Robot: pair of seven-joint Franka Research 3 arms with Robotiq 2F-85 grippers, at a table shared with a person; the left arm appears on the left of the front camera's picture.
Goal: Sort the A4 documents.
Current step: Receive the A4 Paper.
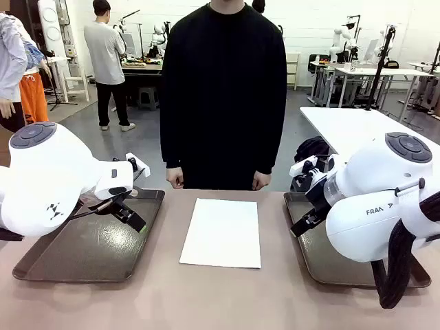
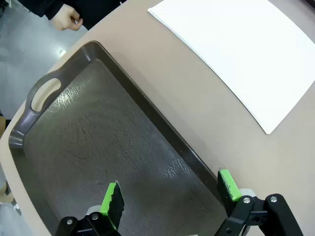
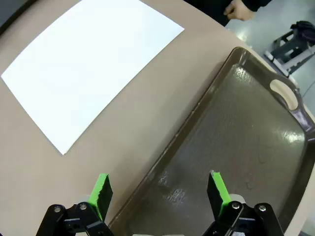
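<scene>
I see the A4 documents (image 1: 221, 232) lying flat on the tan surface (image 1: 206, 302), in the middle, between the two dark brown trays and touching neither. They read as one white rectangle, its long side running away from me and turned slightly off square. I cannot tell how many sheets are there.

The left tray (image 1: 69, 261) sits to the left of the paper and the right tray (image 1: 313, 265) to the right, both with their long sides running toward the far edge.

The left fingers (image 2: 112, 199) hang above the left tray, spread wide with nothing between the green pads. In the left wrist view one pad is over the tray floor and the other over the rim nearest the paper. The tray's cut-out handle (image 2: 44, 93) is at its far end.

The right fingers (image 3: 102, 192) are likewise spread wide and hold nothing. One pad hangs over the bare surface just beside the right tray and the other over the tray floor, with the paper's corner near on the other side.

A person in a black top stands at the far edge, directly behind the paper, with one hand (image 1: 175, 179) and the other hand (image 1: 261, 181) hanging at their sides, off the surface.
</scene>
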